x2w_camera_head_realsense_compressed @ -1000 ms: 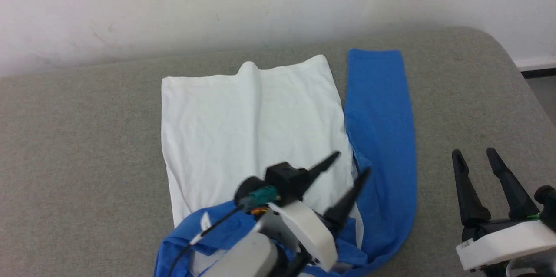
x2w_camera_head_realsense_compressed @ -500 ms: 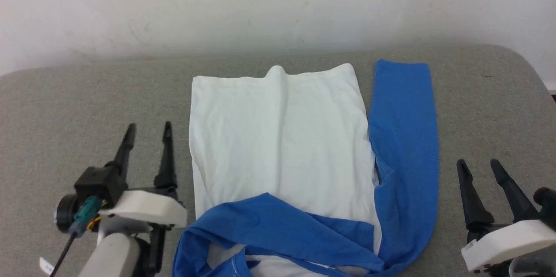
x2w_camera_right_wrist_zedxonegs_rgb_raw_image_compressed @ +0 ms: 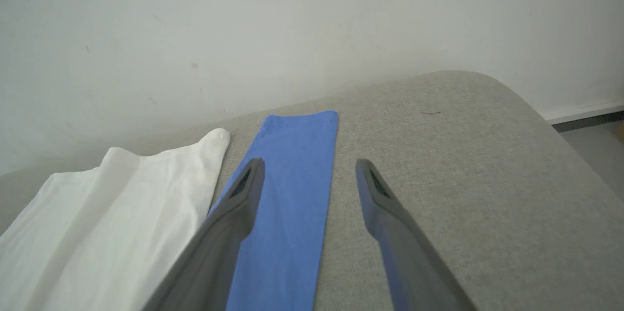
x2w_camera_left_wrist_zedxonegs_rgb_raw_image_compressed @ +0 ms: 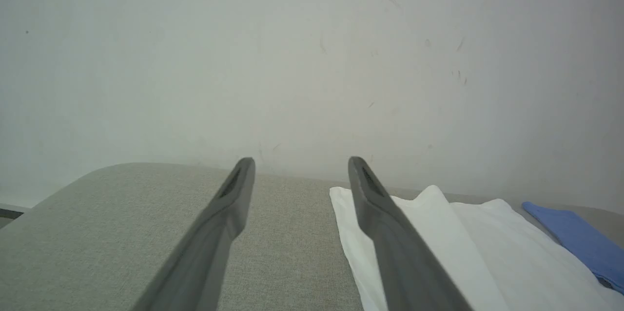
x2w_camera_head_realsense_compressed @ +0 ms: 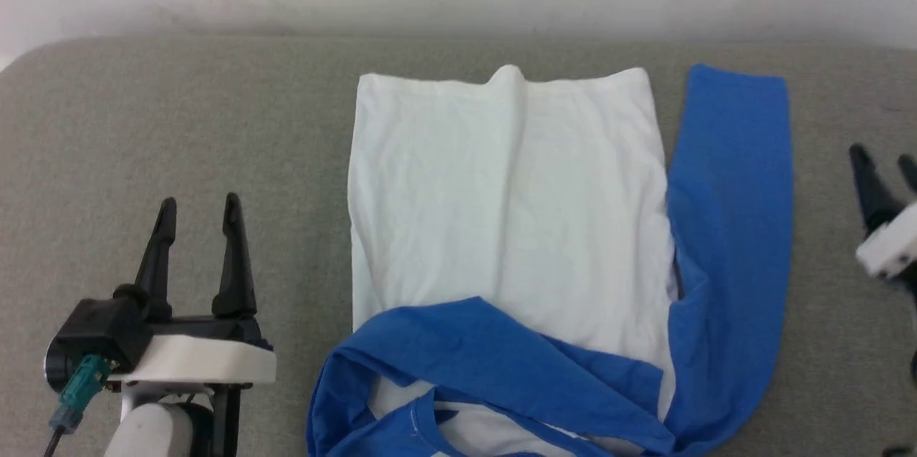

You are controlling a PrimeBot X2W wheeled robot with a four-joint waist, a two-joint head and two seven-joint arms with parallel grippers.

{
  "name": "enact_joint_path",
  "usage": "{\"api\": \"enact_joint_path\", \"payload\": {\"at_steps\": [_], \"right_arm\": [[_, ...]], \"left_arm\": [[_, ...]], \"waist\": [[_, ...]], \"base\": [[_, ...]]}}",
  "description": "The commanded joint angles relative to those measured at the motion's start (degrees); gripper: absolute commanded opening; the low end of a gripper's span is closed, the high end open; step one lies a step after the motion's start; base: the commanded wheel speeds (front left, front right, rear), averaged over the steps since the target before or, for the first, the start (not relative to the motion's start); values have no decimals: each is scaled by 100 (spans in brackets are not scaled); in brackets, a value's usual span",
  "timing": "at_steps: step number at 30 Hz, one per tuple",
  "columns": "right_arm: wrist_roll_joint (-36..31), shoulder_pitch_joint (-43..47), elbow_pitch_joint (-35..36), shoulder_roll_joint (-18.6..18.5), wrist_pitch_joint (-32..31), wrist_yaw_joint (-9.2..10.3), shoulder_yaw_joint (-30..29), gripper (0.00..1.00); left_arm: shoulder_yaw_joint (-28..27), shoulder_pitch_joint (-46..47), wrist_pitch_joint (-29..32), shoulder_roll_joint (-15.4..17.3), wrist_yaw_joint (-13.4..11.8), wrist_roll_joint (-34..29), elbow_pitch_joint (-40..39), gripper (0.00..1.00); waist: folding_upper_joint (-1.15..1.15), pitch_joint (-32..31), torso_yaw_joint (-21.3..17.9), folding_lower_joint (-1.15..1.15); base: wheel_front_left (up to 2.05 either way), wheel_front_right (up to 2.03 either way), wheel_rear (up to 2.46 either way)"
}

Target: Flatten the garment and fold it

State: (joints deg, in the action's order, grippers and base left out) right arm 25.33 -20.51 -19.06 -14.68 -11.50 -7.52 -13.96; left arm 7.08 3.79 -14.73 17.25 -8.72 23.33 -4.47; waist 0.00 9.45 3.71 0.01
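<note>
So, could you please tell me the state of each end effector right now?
Left end effector: open, holding nothing.
Right end effector: open, holding nothing.

The garment (x2w_camera_head_realsense_compressed: 512, 213) is cut off at the bottom edge; the right pincer (x2w_camera_head_realsense_compressed: 882, 157) is blurred

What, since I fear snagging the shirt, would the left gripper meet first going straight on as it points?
Probably the wall: the left gripper points over bare table, left of the garment, though depth is unclear.

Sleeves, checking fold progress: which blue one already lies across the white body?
The near sleeve, slanting over the white body; the right-hand sleeve lies straight beside it.
</note>
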Motion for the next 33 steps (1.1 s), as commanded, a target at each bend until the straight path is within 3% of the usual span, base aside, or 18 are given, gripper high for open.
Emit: {"api": "enact_joint_path", "payload": {"at_steps": [1,7,16,24,29,30,32,33], "right_arm": [[76,-421,-336,-147,-113,3,7,100],[223,-1959,-1634,-751,-717,3,-69,100],[-85,-3523,-2376,-1348,-1821,3,425,100],[-451,-4187,-2993,-1500,-2277,3,635,100],[-581,-4224,-3688,-1441,-3130,3,485,100],[-615,-4231,-3809,-1431,-3289,3,429,58],[-670,-4259,-3930,-1359,-3494,3,382,0],[-700,-4271,-3917,-1332,-3484,3,384,0]], "left_arm": [[-43,139,-26,-75,139,-57,-28,100],[-125,509,-27,-475,494,-153,-114,100],[-251,974,-27,-921,867,-439,-311,100],[-244,1275,-27,-1182,1146,-699,-393,100],[-294,1311,-27,-1280,1245,-790,-314,100],[-306,1307,-27,-1294,1260,-803,-292,100],[-336,1291,-27,-1319,1286,-829,-245,100],[-353,1283,-27,-1329,1298,-840,-222,100]], "waist": [[0,555,375,-1],[0,1335,692,-1],[0,2172,935,-1],[0,2569,1008,-1],[0,2551,992,-1],[0,2532,991,-1],[0,2480,987,-1],[0,2458,982,-1]], "base": [[0,0,0],[0,0,0],[0,0,0],[0,0,0],[0,0,0],[0,0,0],[0,0,0],[0,0,0]]}}
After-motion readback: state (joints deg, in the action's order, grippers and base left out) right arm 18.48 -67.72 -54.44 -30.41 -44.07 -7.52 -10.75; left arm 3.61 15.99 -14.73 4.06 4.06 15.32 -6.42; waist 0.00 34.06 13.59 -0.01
